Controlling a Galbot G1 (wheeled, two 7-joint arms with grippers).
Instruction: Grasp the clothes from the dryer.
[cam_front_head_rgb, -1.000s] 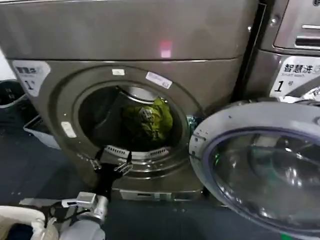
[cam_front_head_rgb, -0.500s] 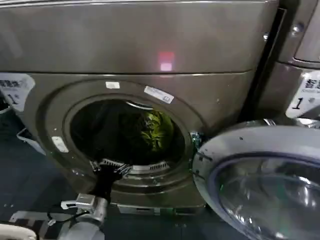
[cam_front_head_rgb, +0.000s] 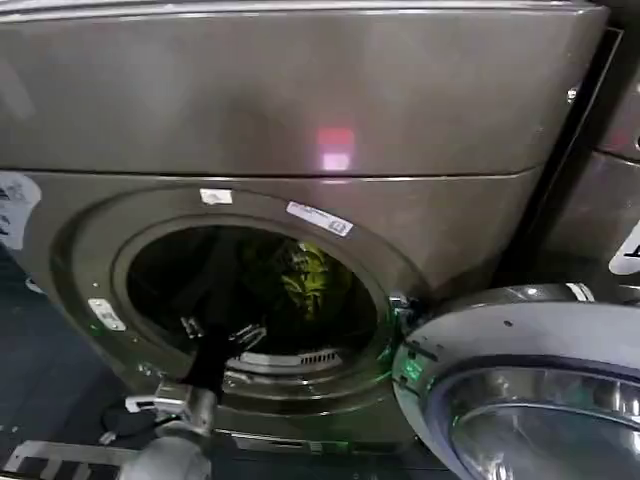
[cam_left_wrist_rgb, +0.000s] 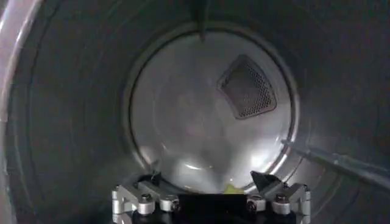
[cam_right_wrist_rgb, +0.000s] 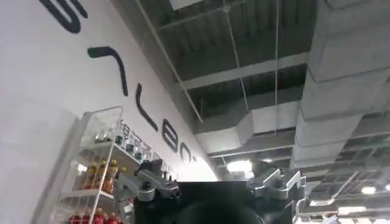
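The large dark bronze-grey front-loading dryer (cam_front_head_rgb: 300, 110) stands with its round glass-and-silver door (cam_front_head_rgb: 520, 390) swung open at the near right, a small red light (cam_front_head_rgb: 335, 148) glowing above the porthole. Deep inside the steel drum (cam_left_wrist_rgb: 67, 115), right of its middle, lies the small bundle of yellow-green clothes (cam_front_head_rgb: 305, 280), resting on the drum's floor.

The left pincer (cam_front_head_rgb: 222, 335) reaches up from the near left over the lower lip of the drum mouth, its two fingers spread wide apart and holding nothing; the clothes lie farther in and to the right of it, not touching it. In the left wrist view the pincer (cam_left_wrist_rgb: 210, 185) shows the same open spread, facing the round back plate of the drum with its perforated vent grille (cam_left_wrist_rgb: 248, 88) (a sliver of yellow-green peeks between the fingers at the edge).

The right pincer (cam_right_wrist_rgb: 210, 176) points up toward the ceiling, away from the machine, fingers apart and empty, near a drinks shelf (cam_right_wrist_rgb: 91, 170).
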